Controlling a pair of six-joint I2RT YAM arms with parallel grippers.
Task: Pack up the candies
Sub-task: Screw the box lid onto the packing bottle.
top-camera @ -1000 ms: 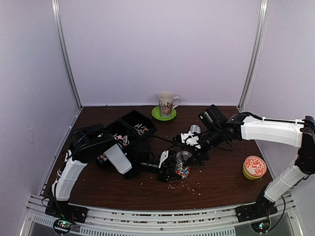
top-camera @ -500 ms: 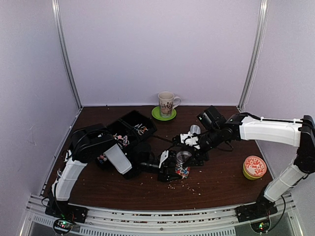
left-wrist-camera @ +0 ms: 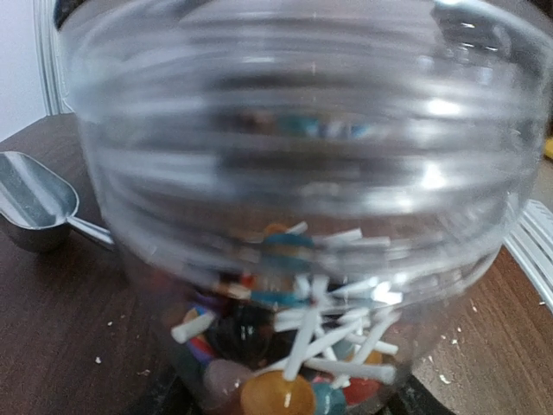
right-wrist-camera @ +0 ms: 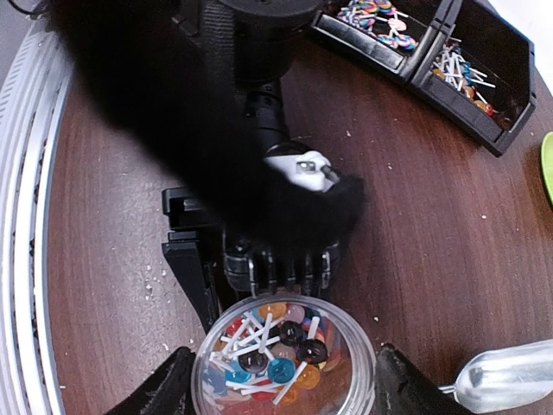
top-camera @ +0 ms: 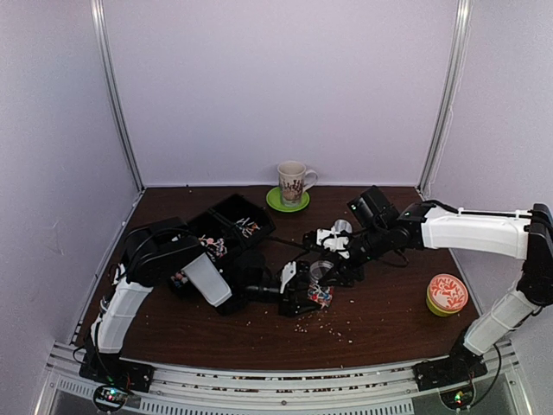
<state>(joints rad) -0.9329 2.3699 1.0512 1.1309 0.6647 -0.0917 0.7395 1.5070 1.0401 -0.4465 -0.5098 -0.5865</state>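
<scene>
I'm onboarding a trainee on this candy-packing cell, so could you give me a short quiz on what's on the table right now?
1. True or false: the metal scoop lies inside the clear jar.
2. What does the mug stand on? A) a green saucer B) a black bin C) the orange tin
3. Fill in: the candies in the jar have thin white ____.

Key: 1 false, it lies on the table beside the jar; 2 A; 3 sticks.

Top view looks down from behind; both wrist views sit close on the jar (left-wrist-camera: 294,147)
</scene>
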